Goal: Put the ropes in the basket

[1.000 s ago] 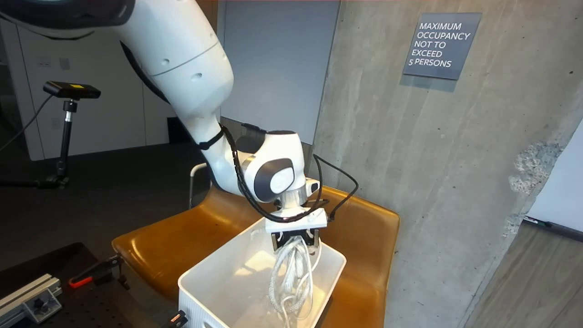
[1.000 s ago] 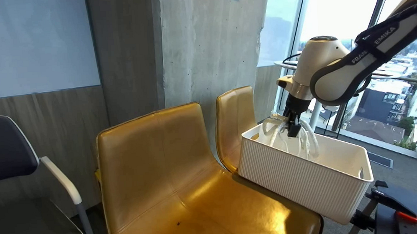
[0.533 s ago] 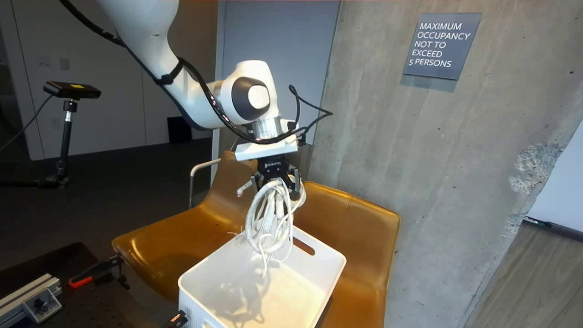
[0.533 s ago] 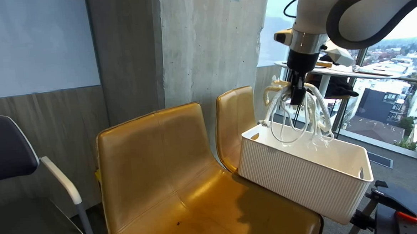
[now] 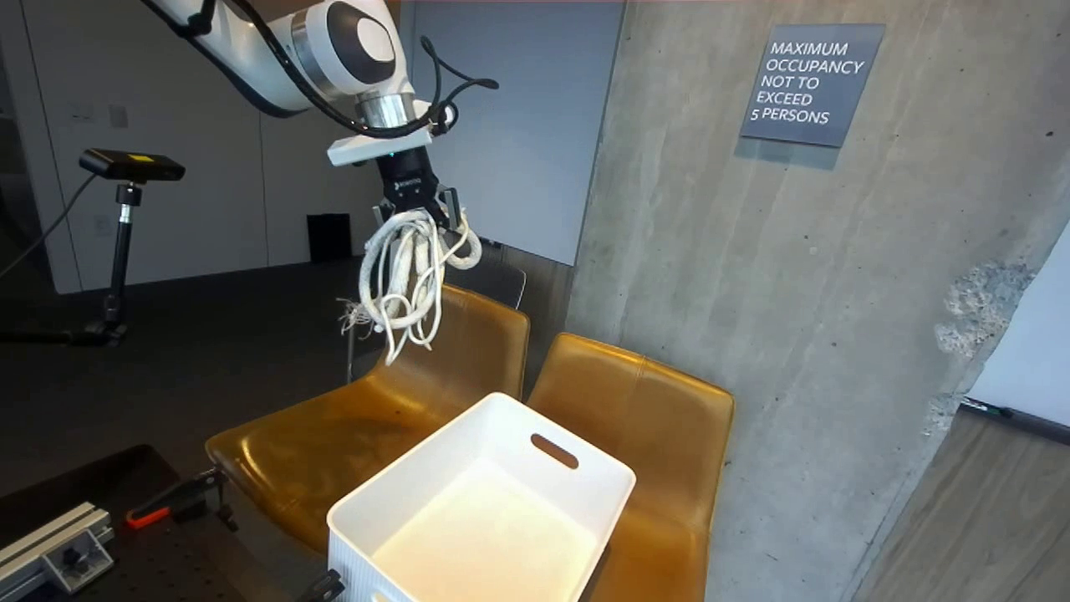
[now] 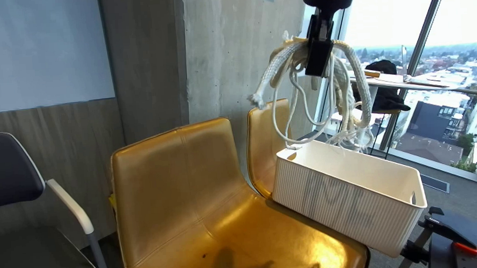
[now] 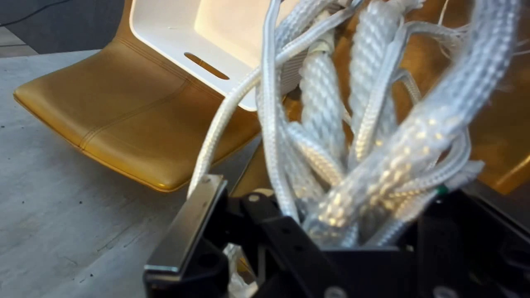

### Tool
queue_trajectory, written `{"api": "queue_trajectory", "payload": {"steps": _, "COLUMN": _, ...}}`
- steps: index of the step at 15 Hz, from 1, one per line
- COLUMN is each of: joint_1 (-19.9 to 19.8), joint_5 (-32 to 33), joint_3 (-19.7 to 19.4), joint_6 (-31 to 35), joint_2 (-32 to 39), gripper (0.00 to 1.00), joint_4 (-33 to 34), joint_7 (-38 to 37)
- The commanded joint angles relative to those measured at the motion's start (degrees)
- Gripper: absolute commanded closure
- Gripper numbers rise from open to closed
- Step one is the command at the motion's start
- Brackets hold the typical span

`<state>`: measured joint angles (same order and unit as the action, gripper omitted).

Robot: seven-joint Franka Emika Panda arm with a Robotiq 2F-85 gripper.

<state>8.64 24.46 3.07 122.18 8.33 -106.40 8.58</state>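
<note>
A tangled bundle of white ropes (image 5: 405, 272) hangs from my gripper (image 5: 418, 216) in the air. The ropes (image 6: 360, 82) and the gripper (image 6: 320, 60) also show in an exterior view, with loops and frayed ends dangling. In the wrist view the ropes (image 7: 325, 99) bunch between the closed fingers of the gripper (image 7: 343, 203); the fingers' contact is partly hidden. The white basket (image 5: 493, 426) stands below the ropes, its visible floor bare. Its ribbed side (image 6: 348, 204) and a handle-hole wall (image 7: 161, 29) show in the other views.
Tan leather chairs (image 6: 175, 174) stand around and under the basket. A concrete pillar (image 5: 669, 251) rises behind. A dark table with a red-handled clamp (image 5: 167, 502) is near the basket. A camera on a stand (image 5: 125, 167) is at the left.
My gripper has risen out of the basket with the ropes in it. It has moved up and to the left in both exterior views. The basket has stayed in place.
</note>
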Motion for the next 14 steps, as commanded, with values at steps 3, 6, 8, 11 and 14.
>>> {"api": "queue_trajectory", "payload": {"steps": 3, "joint_1": 4.0, "joint_5": -0.6, "joint_3": 4.5, "joint_6": 0.7, "joint_2": 5.8, "gripper": 1.0, "joint_4": 1.8, "joint_7": -9.1}}
{"api": "queue_trajectory", "payload": {"steps": 6, "joint_1": 5.0, "joint_5": 0.0, "joint_3": 4.4, "joint_6": 5.6, "joint_2": 9.1, "gripper": 1.0, "joint_4": -0.3, "joint_7": -13.2}}
{"api": "queue_trajectory", "payload": {"steps": 8, "joint_1": 5.3, "joint_5": 0.0, "joint_3": 4.0, "joint_6": 8.5, "joint_2": 10.6, "gripper": 1.0, "joint_4": -1.4, "joint_7": -14.9}}
{"api": "queue_trajectory", "payload": {"steps": 11, "joint_1": 6.1, "joint_5": 0.7, "joint_3": 3.3, "joint_6": 10.9, "joint_2": 12.2, "gripper": 0.68, "joint_4": -1.8, "joint_7": -17.0}}
{"api": "queue_trajectory", "payload": {"steps": 14, "joint_1": 6.8, "joint_5": 1.3, "joint_3": 2.9, "joint_6": 12.0, "joint_2": 12.8, "gripper": 0.46, "joint_4": -2.0, "joint_7": -18.1}}
